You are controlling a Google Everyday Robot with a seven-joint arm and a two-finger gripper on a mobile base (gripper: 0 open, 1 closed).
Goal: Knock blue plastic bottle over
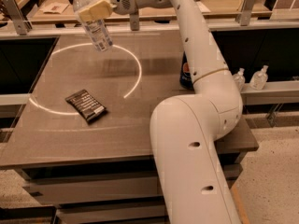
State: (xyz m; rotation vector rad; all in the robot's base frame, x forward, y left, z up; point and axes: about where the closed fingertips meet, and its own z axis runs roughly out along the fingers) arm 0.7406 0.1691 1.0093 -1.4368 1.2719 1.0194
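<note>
At the far left the bench [51, 139] narrows toward the back, and its left edge runs diagonally beside a dark gap. A dark snack packet [86, 107] lies flat on the left half, well apart from everything else. It sits just inside a thin bright ring of light [135, 76] that curves across the surface. Bare bench surface lies all around the packet and up to the front edge.

Above the far left part of the bench is the blue plastic bottle [99, 35]. It is tall and clear, with a white cap at its upper left and a white label with dark print on its lower body. It is tilted, with the cap leaning left and the base pointing down and right over the ring's far arc. Whether the base touches the bench cannot be told.

The gripper [95, 10] is at the top left, and its jaws are pinching the bottle's upper body. One tan finger [100, 7] crosses the front of the bottle.

The white arm [196, 139] sweeps down from there over the right half of the bench. A Pepsi can [185, 73] stands at the right edge, partly hidden behind the arm. Further right, two small pump bottles [259, 77] stand on a side ledge off the bench.
</note>
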